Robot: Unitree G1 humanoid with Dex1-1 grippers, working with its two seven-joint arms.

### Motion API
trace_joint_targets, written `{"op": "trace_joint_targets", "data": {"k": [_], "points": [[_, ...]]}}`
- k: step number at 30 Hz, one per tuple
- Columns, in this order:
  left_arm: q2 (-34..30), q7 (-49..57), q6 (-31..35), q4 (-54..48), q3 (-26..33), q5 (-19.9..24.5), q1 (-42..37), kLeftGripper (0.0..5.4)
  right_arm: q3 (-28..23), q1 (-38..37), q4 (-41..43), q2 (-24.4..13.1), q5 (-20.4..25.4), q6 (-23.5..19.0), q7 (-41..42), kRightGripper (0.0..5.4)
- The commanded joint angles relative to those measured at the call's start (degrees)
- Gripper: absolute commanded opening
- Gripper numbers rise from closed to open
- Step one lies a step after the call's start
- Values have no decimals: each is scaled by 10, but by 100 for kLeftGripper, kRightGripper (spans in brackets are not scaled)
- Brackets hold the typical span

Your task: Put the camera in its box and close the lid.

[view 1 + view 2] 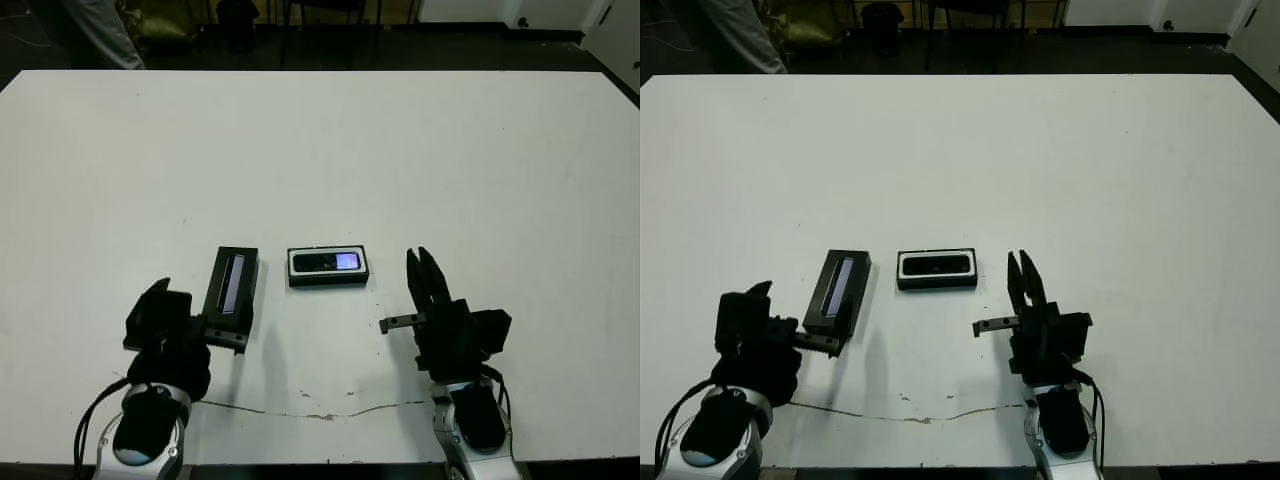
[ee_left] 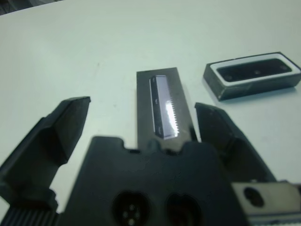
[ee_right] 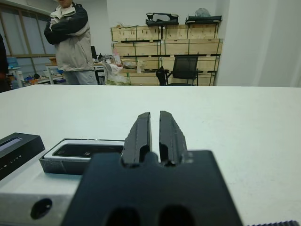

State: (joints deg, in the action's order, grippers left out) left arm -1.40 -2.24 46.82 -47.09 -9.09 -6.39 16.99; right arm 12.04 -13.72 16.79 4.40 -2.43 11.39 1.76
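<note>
Nearest, at lower left of the head view, the left gripper (image 1: 165, 305) stands with jaws wide apart, the lid's (image 1: 232, 287) near end between them. At lower right the right gripper (image 1: 419, 268) has its jaws together, empty. Farther in, at centre, the camera (image 1: 327, 262) lies inside the box (image 1: 328, 279), just beside the lid. Beyond the table a person (image 3: 70, 37) stands.

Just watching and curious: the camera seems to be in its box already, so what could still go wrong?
The lid lies beside the box, turned at an angle to it; it might go on crooked.

The open left gripper straddles only the lid's near end, so the lid could tip or slip when lifted.

The shut right gripper sits near the box and might nudge it.
</note>
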Motion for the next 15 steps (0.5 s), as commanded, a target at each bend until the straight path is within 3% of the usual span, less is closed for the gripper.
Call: {"op": "trace_joint_targets", "data": {"k": [1, 11, 15], "points": [[-5, -17, 25, 17, 10, 22, -6, 537, 0, -7, -2, -4, 4, -4, 1, 0], [7, -43, 8, 44, 41, 109, 2, 537, -5, -2, -19, -5, 14, 9, 5, 0], [1, -32, 2, 47, 31, 110, 0, 537, -8, -1, -30, -4, 16, 16, 6, 0]]}}
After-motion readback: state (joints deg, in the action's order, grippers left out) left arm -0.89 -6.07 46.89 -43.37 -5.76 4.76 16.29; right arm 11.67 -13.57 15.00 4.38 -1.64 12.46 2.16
